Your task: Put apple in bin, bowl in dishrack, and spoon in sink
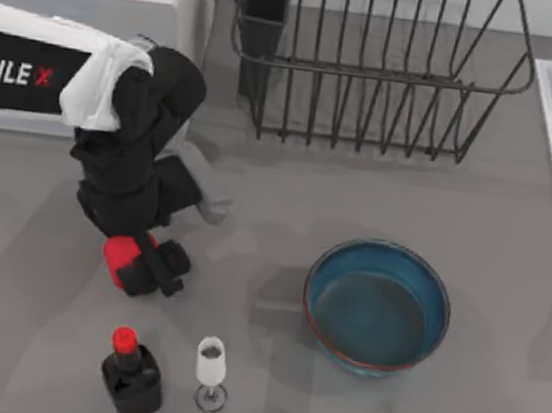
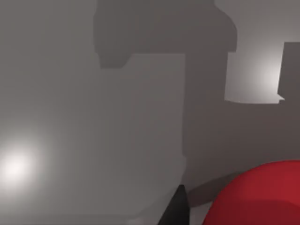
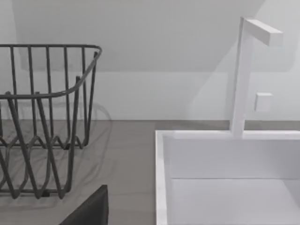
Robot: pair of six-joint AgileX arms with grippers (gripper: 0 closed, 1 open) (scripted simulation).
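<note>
Red, smooth, rounded apple [image 2: 262, 194] is sitting closest to the left wrist lens, under the left gripper [image 1: 145, 264] at the top view's lower left.

Whether that claw is gripping it I cannot tell; a shallow hold on so slick a lump risks it rolling off toward the dark red-capped bottle [image 1: 131, 377] and small glass [image 1: 211, 370]. Black wire dishrack [image 1: 374, 67] is standing upper centre, pale sink [image 3: 225, 178] at right, glossy blue bowl [image 1: 377, 307] lower right of centre.
</note>
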